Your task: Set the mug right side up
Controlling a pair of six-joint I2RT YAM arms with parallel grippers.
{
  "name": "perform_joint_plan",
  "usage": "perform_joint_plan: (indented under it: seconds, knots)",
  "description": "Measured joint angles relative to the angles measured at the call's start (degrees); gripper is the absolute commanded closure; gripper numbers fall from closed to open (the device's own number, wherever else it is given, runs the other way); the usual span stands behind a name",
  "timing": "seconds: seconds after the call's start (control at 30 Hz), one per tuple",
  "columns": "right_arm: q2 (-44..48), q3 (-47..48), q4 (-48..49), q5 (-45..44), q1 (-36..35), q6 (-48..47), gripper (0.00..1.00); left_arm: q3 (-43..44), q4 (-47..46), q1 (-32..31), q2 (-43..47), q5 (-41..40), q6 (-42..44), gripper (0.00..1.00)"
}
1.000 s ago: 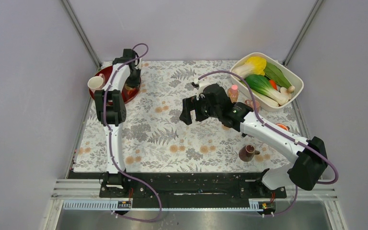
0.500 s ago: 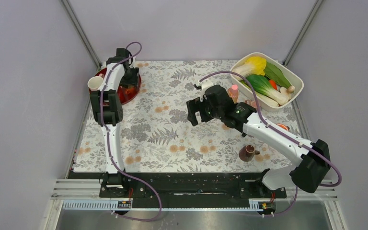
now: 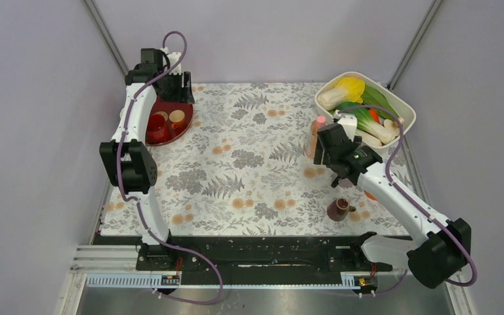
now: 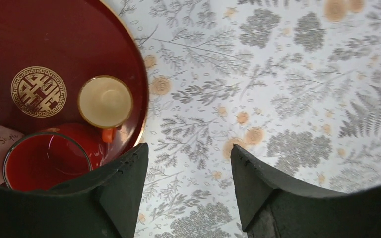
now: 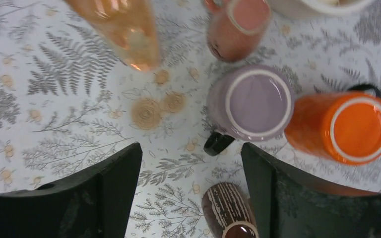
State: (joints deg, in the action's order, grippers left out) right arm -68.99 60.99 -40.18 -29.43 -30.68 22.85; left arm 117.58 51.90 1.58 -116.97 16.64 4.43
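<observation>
The mug [image 5: 237, 24] stands upside down on the tabletop [image 3: 249, 190], its flat pink base facing up. In the right wrist view it sits at about 1 o'clock from the right gripper [image 5: 191, 151]. In the top view the right arm hides it. The right gripper is spread wide with nothing between its fingers, over bare floral cloth.

At 6 o'clock from the mug, just beside it, a greyish-mauve mug [image 5: 252, 103] is also base up, its black handle pointing to 7 o'clock. An orange mug [image 5: 349, 128], base up, is at that one's 3 o'clock. A brown ribbed cup [image 5: 226, 208] lies at the gripper's 5 o'clock, and a bottle [image 5: 124, 29] of amber liquid at its 11 o'clock.

The white tub [image 3: 401, 105], at 2 o'clock on the tabletop, holds a yellow cabbage [image 3: 349, 88] and leafy greens [image 3: 375, 100].

The red tray [image 4: 54, 34], at 10 o'clock on the tabletop, carries a glossy red mug [image 4: 47, 162] and a small cream cup [image 4: 105, 101], both mouth up. The left gripper [image 4: 188, 151] is partly open and holds nothing. It hangs over the cloth just off the tray's rim.
</observation>
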Motion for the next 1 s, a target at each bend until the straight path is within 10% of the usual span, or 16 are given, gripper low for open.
perform_joint_plan:
  seconds: [0.73,1.0]
  knots:
    - [-14.19,-9.99,-3.43,-13.09,5.4,37.73,0.42,-11.32,-2.32,-0.2,12.55,19.37,-3.87,0.35]
    - [-16.0,-12.85,0.85,-12.83,5.77,37.57,0.92,-11.32,-2.34,-0.2,12.7,21.92,-4.11,0.35]
